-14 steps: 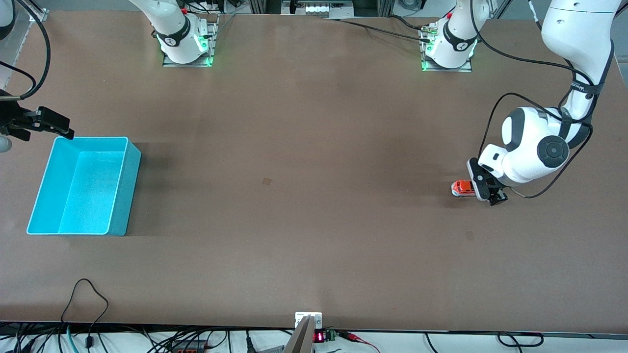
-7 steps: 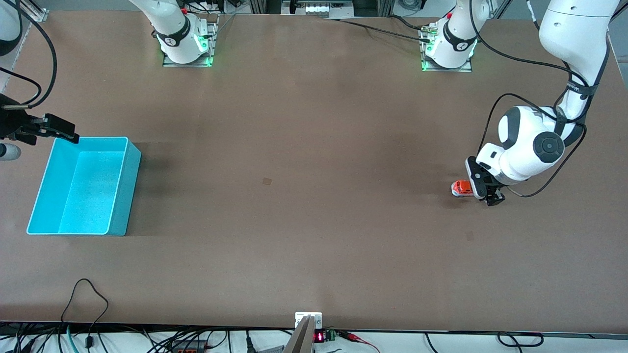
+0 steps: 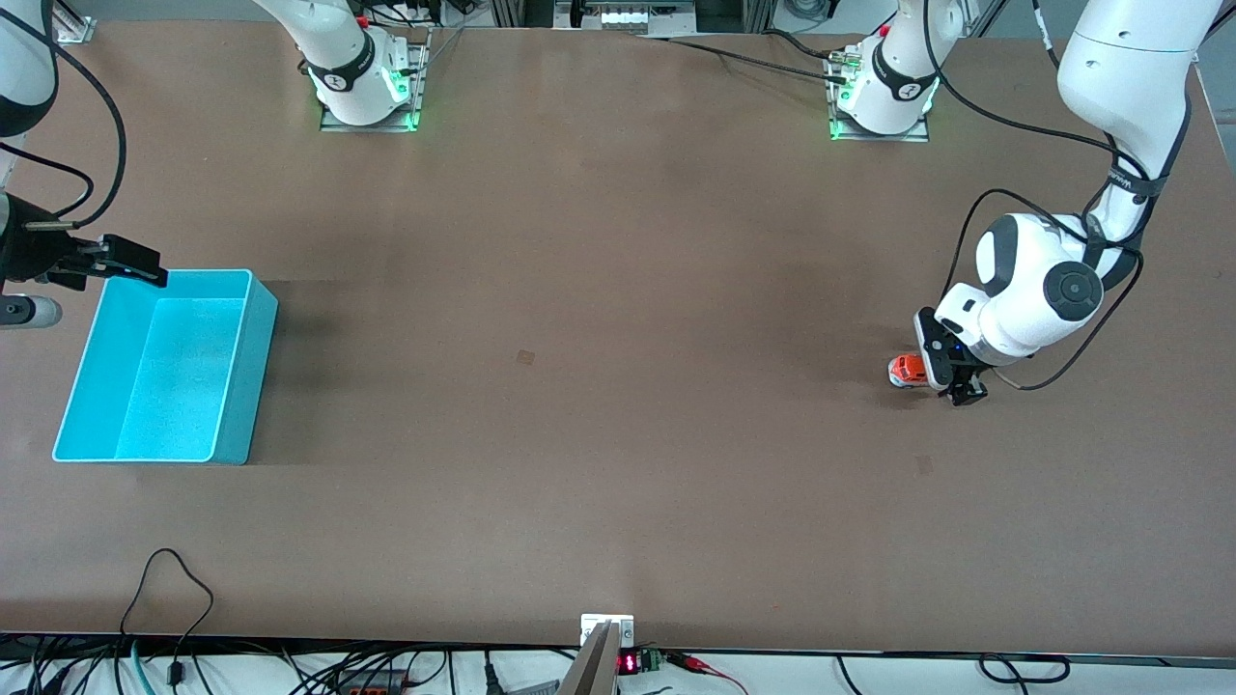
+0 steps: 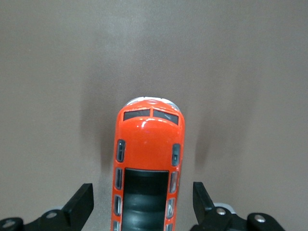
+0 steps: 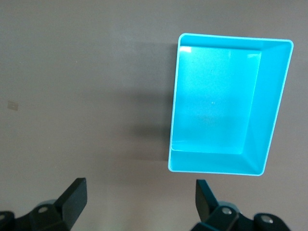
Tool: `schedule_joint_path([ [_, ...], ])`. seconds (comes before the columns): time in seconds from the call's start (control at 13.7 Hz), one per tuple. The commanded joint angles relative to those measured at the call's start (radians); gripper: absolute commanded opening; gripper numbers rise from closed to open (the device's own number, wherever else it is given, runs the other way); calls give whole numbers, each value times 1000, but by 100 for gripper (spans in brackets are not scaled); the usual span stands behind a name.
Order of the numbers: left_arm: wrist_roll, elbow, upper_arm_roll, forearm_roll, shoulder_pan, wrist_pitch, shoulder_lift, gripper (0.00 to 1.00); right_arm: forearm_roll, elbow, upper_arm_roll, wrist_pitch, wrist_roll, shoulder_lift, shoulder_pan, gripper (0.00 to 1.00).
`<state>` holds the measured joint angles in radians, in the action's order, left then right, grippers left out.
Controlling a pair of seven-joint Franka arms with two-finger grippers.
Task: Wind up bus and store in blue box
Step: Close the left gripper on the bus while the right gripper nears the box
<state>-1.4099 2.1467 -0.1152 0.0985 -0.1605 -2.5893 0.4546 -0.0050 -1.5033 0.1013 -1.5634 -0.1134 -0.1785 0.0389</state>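
Note:
The small orange bus [image 3: 904, 369] stands on the table near the left arm's end. My left gripper [image 3: 946, 380] is low over its rear half. In the left wrist view the bus [image 4: 149, 144] lies lengthwise between the open fingers [image 4: 81, 204], with a gap on each side, and my left gripper [image 4: 143, 204] touches nothing. The blue box [image 3: 174, 376] is empty and sits at the right arm's end. My right gripper [image 3: 130, 259] hovers open and empty over the box's corner nearest the bases. In the right wrist view the box [image 5: 216, 106] lies ahead of my right gripper [image 5: 142, 202].
Both arm bases [image 3: 365, 92] stand along the table's edge farthest from the front camera. A small square mark [image 3: 525, 357] is on the brown table [image 3: 618, 463] between the box and the bus. Cables [image 3: 174, 579] hang over the table's nearest edge.
My left gripper has settled a little lower round the bus, hiding more of it. My right gripper has moved a short way toward the box.

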Motion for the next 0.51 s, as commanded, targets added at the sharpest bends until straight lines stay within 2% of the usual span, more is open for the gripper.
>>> schedule_joint_path([
  [0.0,-17,7,-4,17,-2,-15,-1,74,-1,5,-6,20,-3,-15,-5,100],
  [0.37,-15,5,-4,15,-2,-22,-7,63,-4,5,-6,28,-3,-19,-5,100],
  [0.44,-17,5,-4,15,-2,-20,-7,57,-4,5,-6,34,-3,-21,-5,100],
])
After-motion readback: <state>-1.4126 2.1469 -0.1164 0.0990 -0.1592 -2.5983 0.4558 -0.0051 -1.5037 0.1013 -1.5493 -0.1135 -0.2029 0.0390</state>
